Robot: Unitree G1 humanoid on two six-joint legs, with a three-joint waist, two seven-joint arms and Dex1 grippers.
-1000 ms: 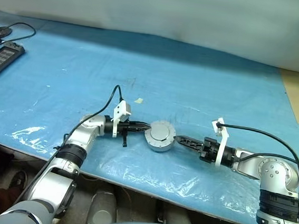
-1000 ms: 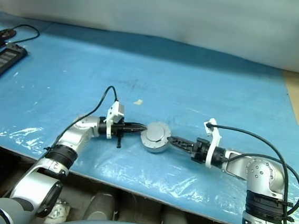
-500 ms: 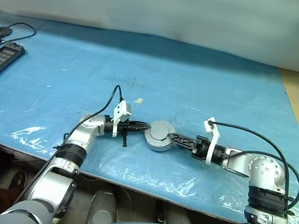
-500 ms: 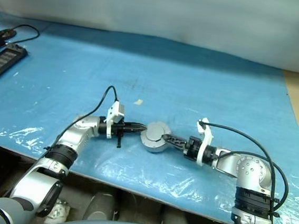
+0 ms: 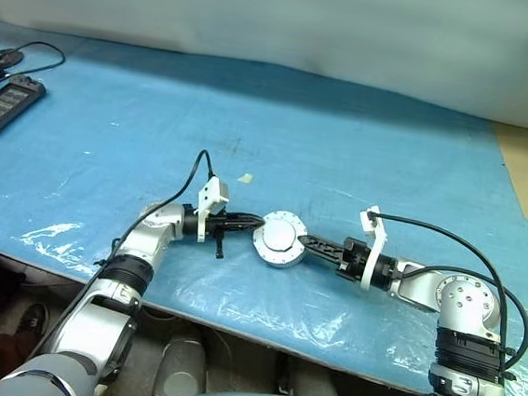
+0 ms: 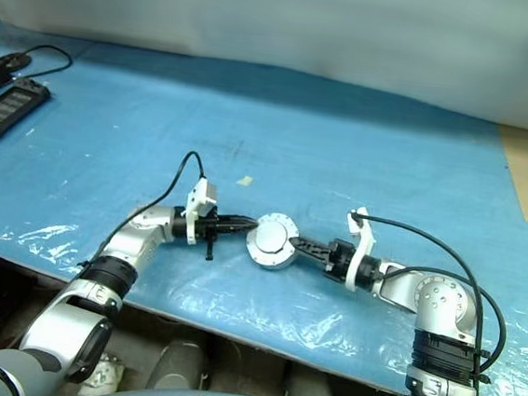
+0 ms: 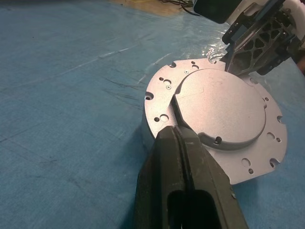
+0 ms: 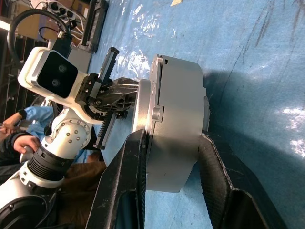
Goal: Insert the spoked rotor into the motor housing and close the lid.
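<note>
From the head views, the motor housing (image 5: 279,240) sits on the blue tabletop (image 5: 363,142), between the two arms. Its lid (image 5: 280,231) lies on top, so the inside is hidden and no windings or spoked wheel can be made out. The left gripper (image 5: 254,222) touches the housing on one side and the right gripper (image 5: 304,243) meets it on the other. The jaws are too small here to read. A black flat device (image 5: 3,106) with a cable lies far off near the tabletop's edge, and a tiny pale scrap (image 5: 244,177) lies near the housing.

In the left wrist view, the left gripper's jaws are pressed together, with no gap. Their tip (image 7: 175,131) rests on the flat silver plate, right at the edge of the raised round part of the lid (image 7: 219,112). The other gripper (image 7: 252,45) shows at the far side, partly cut off.

In the right wrist view, the right gripper's jaws are pinching the housing (image 8: 174,121), one black finger (image 8: 126,176) on each flat face. The housing's lower part shows between the fingers. A person's hand (image 8: 21,140) shows at the picture's edge.
</note>
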